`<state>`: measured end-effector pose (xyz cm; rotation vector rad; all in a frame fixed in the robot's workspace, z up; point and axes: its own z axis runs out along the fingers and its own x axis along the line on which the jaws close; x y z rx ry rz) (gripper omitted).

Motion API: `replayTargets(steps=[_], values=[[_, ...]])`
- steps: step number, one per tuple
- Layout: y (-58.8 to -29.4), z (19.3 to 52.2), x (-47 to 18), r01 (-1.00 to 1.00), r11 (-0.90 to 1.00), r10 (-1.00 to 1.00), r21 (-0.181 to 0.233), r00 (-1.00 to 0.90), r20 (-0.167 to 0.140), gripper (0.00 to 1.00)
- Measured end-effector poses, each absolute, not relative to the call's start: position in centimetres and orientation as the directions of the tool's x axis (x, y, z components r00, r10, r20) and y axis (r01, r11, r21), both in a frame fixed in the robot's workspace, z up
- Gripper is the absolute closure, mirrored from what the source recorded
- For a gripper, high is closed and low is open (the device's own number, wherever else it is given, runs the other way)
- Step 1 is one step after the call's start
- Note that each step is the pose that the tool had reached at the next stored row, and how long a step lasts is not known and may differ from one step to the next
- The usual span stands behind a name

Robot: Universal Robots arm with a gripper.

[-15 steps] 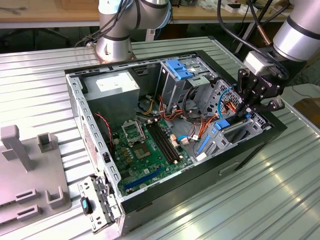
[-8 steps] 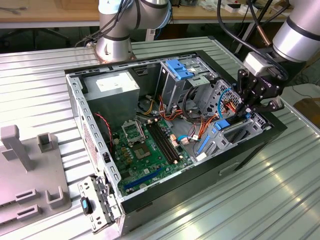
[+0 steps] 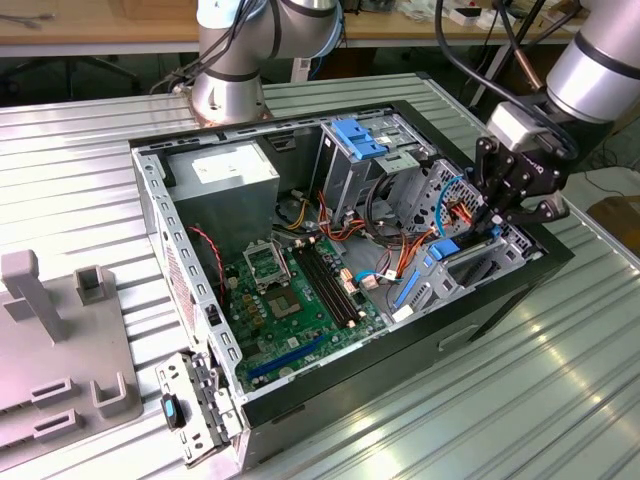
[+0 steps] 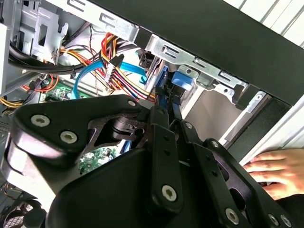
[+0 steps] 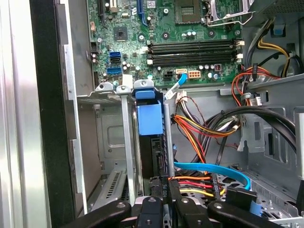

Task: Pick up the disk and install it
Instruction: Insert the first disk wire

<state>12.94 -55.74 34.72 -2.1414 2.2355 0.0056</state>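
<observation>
Disk (image 5: 150, 124) lower end hidden behind pincer (image 5: 166, 202) — hand (image 4: 280, 172) cut off at edge.

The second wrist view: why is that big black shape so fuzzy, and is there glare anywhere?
In the second wrist view the gripper sits very close to the lens, so its near links look soft while the cables behind stay crisp. In the exterior view, light glares off the ribbed metal table.
</observation>
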Motion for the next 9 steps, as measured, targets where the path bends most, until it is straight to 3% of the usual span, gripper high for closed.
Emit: replayTargets(steps=[9], values=[[-56.03, 34.71, 12.77, -0.999, 0.008, -0.999, -0.046, -0.006, -0.04, 0.83]])
